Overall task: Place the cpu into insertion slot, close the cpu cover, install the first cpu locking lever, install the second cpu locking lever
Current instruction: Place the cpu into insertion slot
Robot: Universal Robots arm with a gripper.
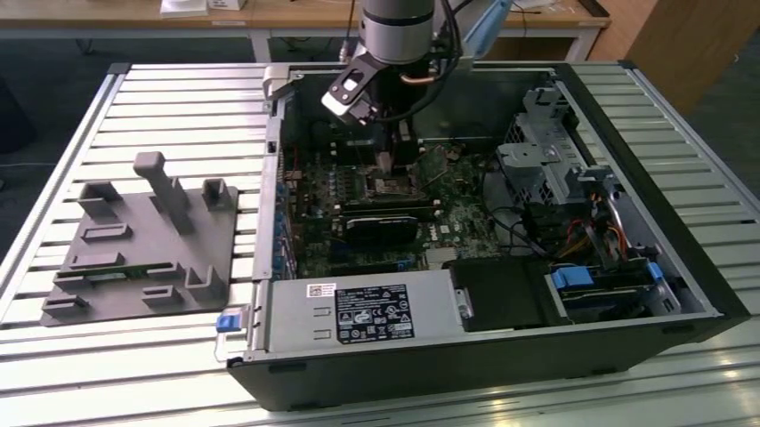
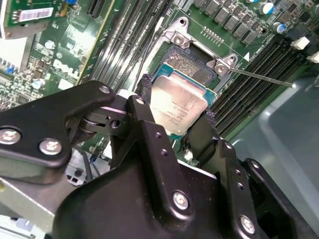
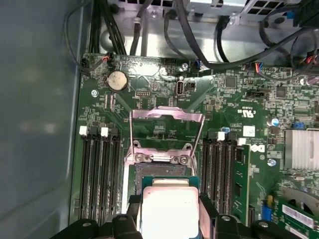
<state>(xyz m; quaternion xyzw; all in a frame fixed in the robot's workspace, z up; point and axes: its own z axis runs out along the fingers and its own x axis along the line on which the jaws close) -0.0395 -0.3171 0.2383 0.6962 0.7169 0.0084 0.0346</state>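
The arm (image 1: 404,31) reaches straight down into the open computer case (image 1: 475,365), with its claw (image 1: 398,156) low over the green board (image 3: 149,74). In both wrist views the claw is clenched on the cpu (image 2: 177,107), one black finger (image 2: 209,124) on each of two opposite edges. The cpu is flat and square with a dull silver top. It hangs just over the insertion slot (image 2: 192,67), hiding part of the slot's dark recess; contact cannot be told. In the first wrist view the cpu cover (image 3: 167,114) stands flipped open beyond the slot.
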